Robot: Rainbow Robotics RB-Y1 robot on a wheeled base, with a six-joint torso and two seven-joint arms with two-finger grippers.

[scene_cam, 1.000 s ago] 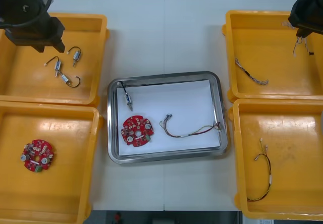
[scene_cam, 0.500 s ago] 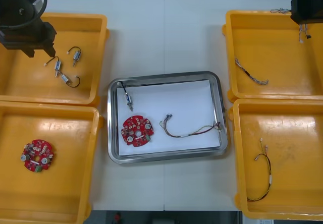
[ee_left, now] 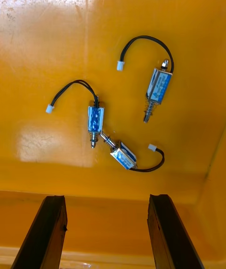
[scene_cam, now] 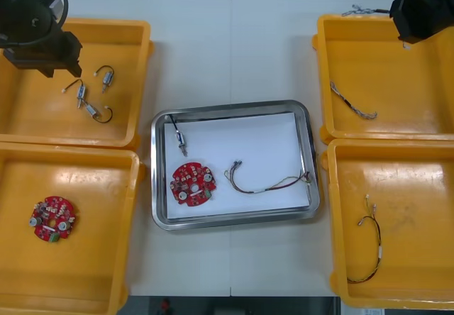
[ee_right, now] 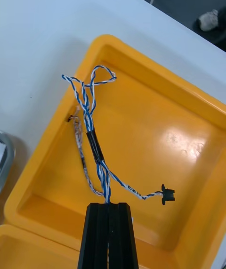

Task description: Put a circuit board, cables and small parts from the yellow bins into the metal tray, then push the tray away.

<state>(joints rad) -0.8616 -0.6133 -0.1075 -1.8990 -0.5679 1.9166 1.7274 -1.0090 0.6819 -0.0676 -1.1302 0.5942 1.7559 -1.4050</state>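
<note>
My right gripper point(scene_cam: 420, 15) hangs over the far edge of the far right yellow bin point(scene_cam: 425, 127), shut on a twisted blue and white cable point(scene_cam: 355, 9). In the right wrist view the cable point(ee_right: 94, 142) rises from the closed fingertips point(ee_right: 108, 206), its black plug point(ee_right: 167, 193) dangling over the bin point(ee_right: 165, 123). My left gripper point(scene_cam: 42, 44) is open above the far left bin point(scene_cam: 135, 59), beside three small metal parts point(scene_cam: 89, 96). They lie below its gripper point(ee_left: 107, 198). The metal tray point(scene_cam: 234, 220) holds a red circuit board point(scene_cam: 192, 184), a small metal part point(scene_cam: 179, 139) and a red and yellow cable point(scene_cam: 266, 181).
A second thin cable point(scene_cam: 352, 103) lies in the far right bin. The near right bin point(scene_cam: 333, 208) holds a black cable point(scene_cam: 369, 247). Another circuit board point(scene_cam: 52, 219) sits in the near left bin point(scene_cam: 131, 208). White table point(scene_cam: 234, 52) lies beyond the tray.
My right gripper has lifted the blue and white cable out of the far right bin and moved left along its far edge; the cable swung left. The left gripper shifted slightly left.
</note>
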